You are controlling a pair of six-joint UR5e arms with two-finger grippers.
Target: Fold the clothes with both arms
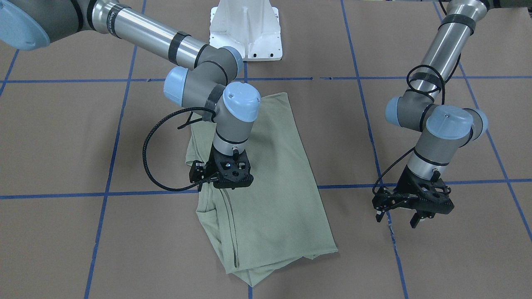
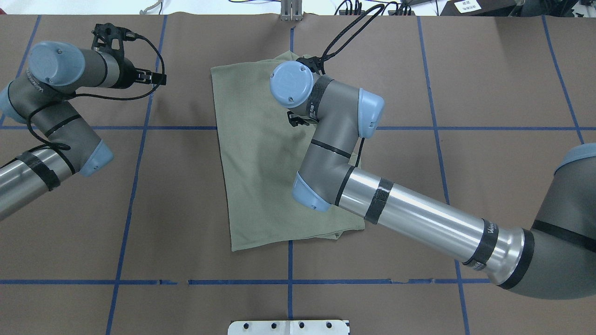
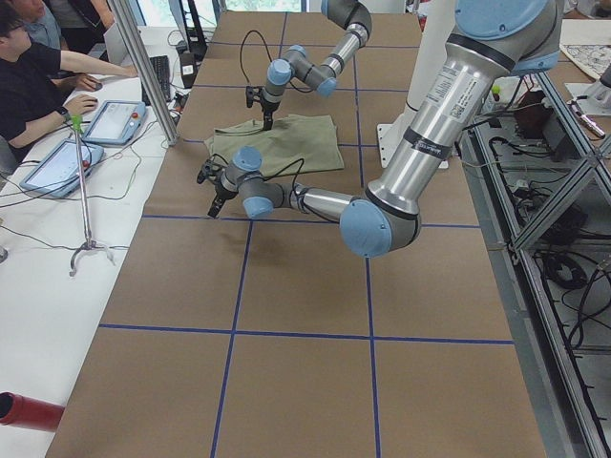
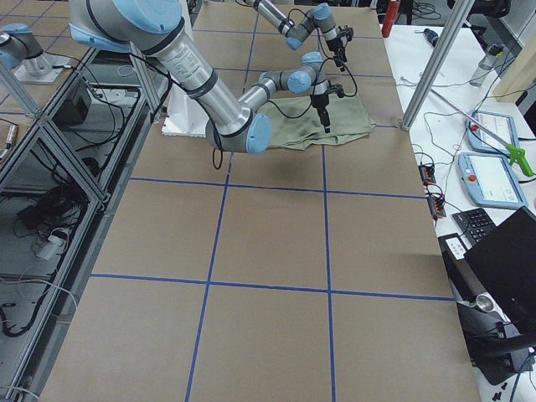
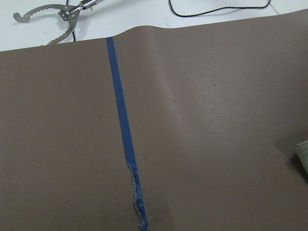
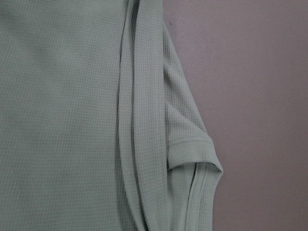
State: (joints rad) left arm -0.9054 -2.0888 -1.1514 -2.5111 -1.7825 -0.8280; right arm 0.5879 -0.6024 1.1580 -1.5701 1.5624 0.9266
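Note:
The clothes are one pale sage-green knit shirt, folded lengthwise into a long strip on the brown table. My right gripper hangs just above the strip's edge where the folded layers and a sleeve hem bunch. It is open. My left gripper hovers open over bare table well to the side of the shirt, holding nothing. The left wrist view shows only a corner of the shirt.
Blue tape lines grid the table, with a torn stretch under the left gripper. The white pedestal base stands behind the shirt. A person, tablets and a metal pole border the far table edge.

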